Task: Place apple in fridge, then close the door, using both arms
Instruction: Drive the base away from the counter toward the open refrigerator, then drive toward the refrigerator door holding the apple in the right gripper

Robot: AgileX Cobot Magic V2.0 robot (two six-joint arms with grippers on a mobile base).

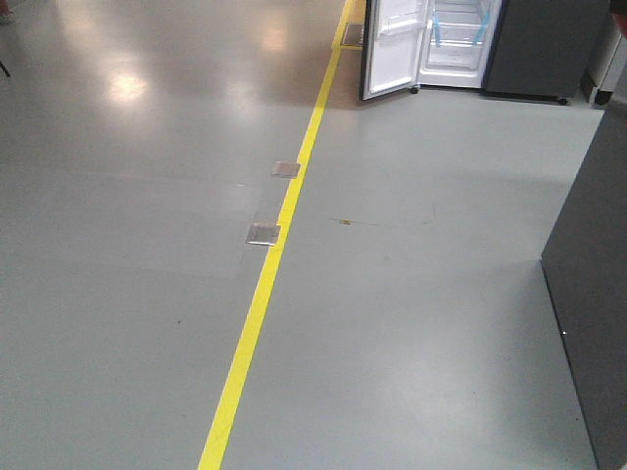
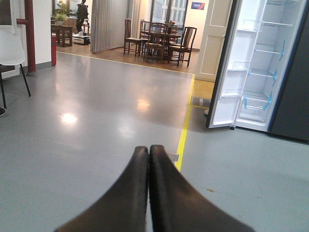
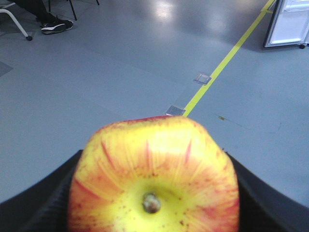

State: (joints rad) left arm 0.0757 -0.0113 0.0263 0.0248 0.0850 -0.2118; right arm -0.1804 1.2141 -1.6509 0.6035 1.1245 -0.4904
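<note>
The apple [image 3: 153, 176] fills the lower middle of the right wrist view, pinched between the dark fingers [image 3: 43, 203] of the right tool [image 3: 155, 162], which press on its two flanks. It is nearly round, so it has no real long axis. Its stem-to-base axis runs along the tool, with the stem and yellow patch facing back at the camera and the red base pointing out toward the floor [image 3: 120, 63] ahead. The left tool [image 2: 148, 151] is pressed together on nothing, low in the middle of its view. The fridge [image 1: 460, 44] stands at the upper right of the front view, well apart from the robot, with its door [image 1: 394, 49] swung wide beside the yellow floor line [image 1: 279, 245]. The main risk is probably the long approach: a smooth round fruit gripped only at its sides could roll or slip out if the base jolts. The open door also juts toward the robot's path, so an arm or the base could clip its edge. Shutting the door before the right arm is clear of the shelves would trap that arm.
</note>
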